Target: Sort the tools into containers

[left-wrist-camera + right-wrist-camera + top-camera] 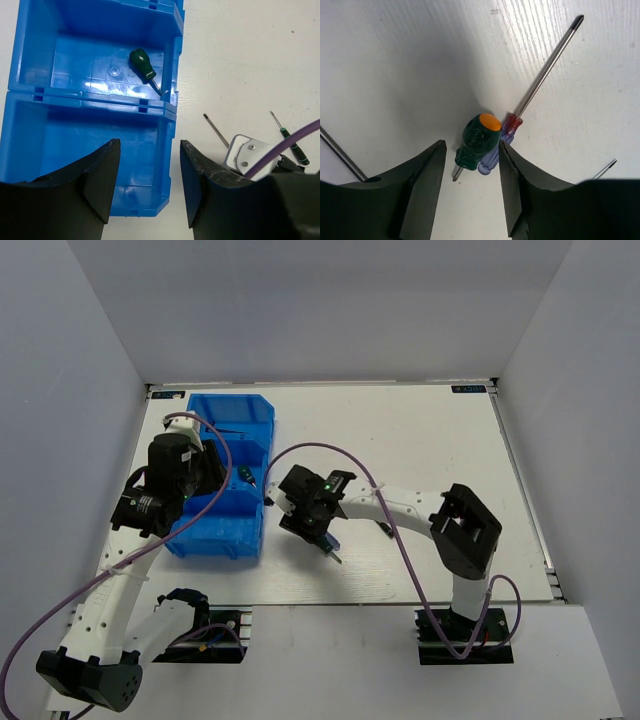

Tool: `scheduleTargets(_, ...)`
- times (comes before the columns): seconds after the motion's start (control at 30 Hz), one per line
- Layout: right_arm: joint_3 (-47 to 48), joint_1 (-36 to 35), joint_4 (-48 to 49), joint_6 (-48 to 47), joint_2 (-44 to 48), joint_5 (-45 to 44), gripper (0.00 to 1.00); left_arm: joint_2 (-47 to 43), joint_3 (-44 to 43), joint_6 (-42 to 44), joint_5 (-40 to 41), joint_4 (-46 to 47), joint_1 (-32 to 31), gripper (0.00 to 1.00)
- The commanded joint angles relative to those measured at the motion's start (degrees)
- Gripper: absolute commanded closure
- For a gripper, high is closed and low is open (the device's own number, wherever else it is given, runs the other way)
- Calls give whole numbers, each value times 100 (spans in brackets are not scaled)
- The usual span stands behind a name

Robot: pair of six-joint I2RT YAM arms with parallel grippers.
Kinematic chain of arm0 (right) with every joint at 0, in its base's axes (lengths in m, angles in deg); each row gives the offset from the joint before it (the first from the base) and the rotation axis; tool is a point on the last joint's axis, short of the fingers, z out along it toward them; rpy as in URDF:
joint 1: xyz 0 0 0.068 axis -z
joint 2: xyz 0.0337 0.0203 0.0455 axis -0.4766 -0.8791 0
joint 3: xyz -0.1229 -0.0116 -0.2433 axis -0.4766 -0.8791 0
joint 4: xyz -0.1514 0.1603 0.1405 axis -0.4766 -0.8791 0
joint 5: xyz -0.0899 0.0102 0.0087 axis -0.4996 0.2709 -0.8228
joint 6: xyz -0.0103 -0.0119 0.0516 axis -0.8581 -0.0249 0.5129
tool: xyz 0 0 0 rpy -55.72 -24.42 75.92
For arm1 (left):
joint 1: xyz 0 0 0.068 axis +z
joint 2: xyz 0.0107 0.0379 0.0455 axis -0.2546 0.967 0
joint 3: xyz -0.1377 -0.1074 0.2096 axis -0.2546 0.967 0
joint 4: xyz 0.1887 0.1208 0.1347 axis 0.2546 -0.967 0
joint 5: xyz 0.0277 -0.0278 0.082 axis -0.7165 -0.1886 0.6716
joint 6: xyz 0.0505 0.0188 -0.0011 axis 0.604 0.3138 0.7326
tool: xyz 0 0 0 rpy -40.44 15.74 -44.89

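Right wrist view has the right tool (pixel 471 146) spread apart astride the stubby green screwdriver (pixel 477 140), lying on the counter (pixel 395 60) against the blue-handled screwdriver (pixel 545 70); light, rigid, probably slick, best pinched across its handle

The white table (pixel 420 440) (faintly grained) bears a blue bin (pixel 215 540), stubby green screwdriver (pixel 476 140) and blue-handled screwdriver (pixel 528 95).

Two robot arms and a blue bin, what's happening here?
The left gripper hangs open above the blue bin, where one green screwdriver already lies in a compartment. The right gripper is open over a second green screwdriver, which lies against a blue-handled screwdriver on the table, probably about to grab it.
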Motion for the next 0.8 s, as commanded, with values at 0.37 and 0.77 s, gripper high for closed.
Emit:
scheduleTargets(0.37, -441, 17, 150, -31, -230, -293, 43, -116, -100, -20, -74, -13, 18, 39)
scheduleTargets(0.77, -802, -53, 229, 84, -318, -135, 44, -64, -100, -20, -74, -13, 18, 39)
